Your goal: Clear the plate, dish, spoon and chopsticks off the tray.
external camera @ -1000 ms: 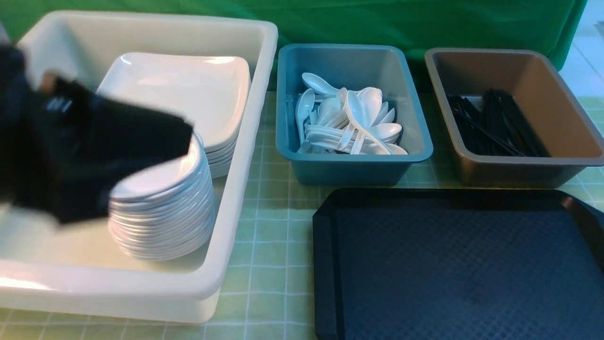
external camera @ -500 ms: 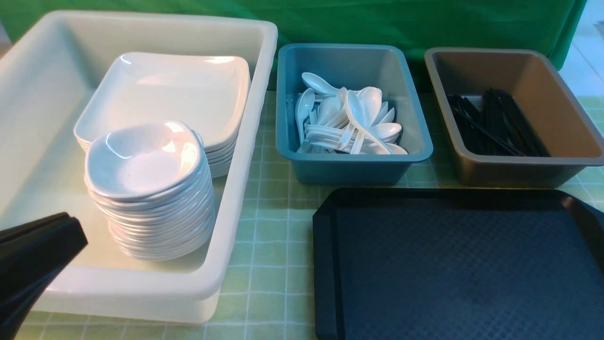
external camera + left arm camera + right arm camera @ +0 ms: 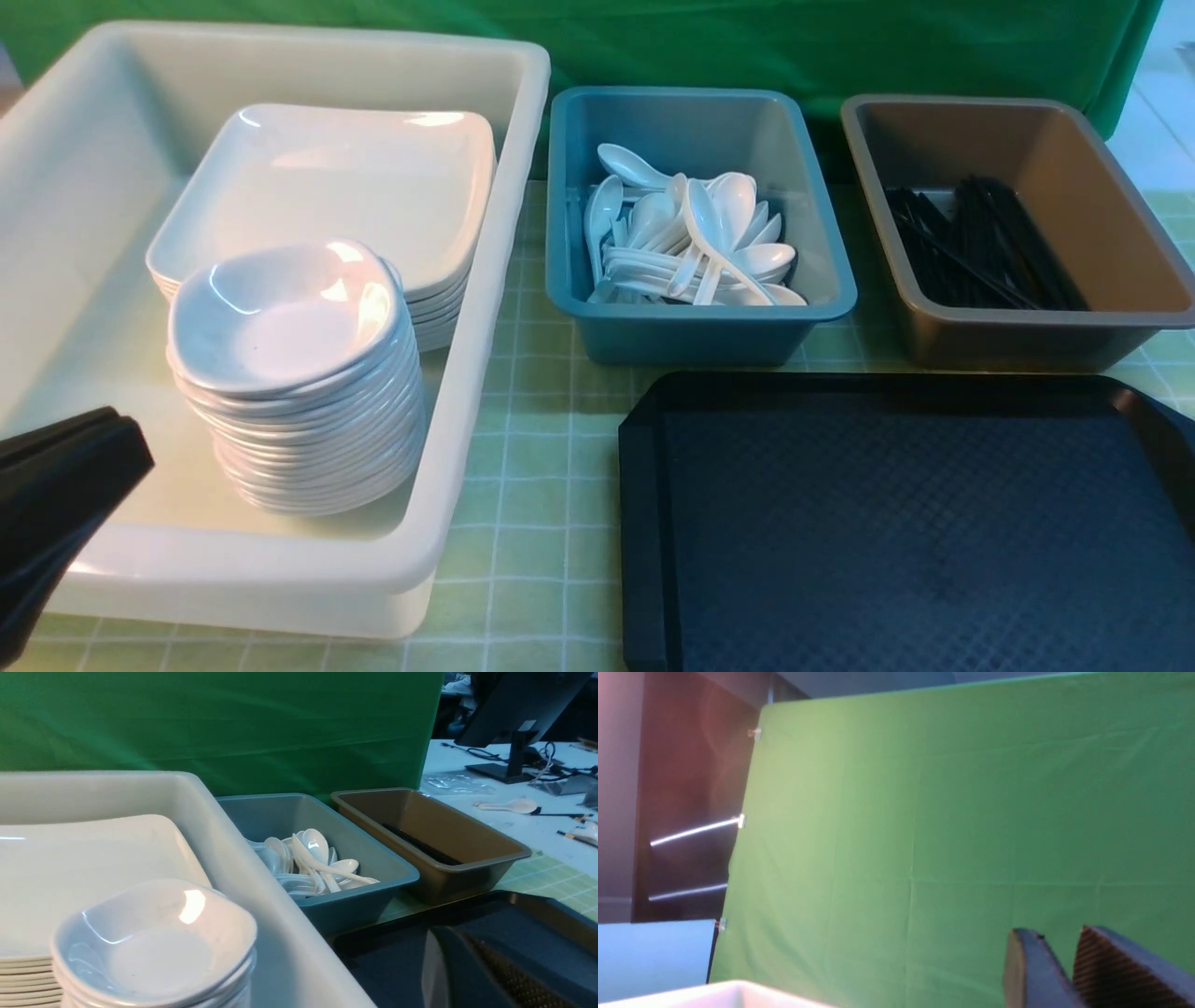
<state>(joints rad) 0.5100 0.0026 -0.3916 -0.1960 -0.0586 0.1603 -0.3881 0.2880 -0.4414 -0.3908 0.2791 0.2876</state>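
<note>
Black tray point(image 3: 915, 523) bare on the worktop point(image 3: 541, 485).
Plate point(image 3: 345, 187), spoon point(image 3: 709, 233) and chopsticks point(image 3: 980, 245) away in bins. Left gripper point(image 3: 56, 485) high by white bin, jaws maybe shut; right gripper point(image 3: 1069, 970) jaws slightly apart.

The spoon bin point(image 3: 700, 224) sits behind the tray point(image 3: 644, 523), with the tub point(image 3: 485, 373) to its left and the chopstick bin point(image 3: 1018, 224) to its right.

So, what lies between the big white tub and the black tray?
In the front view, only bare green checked tablecloth separates the white tub from the tray; nothing rests there.
</note>
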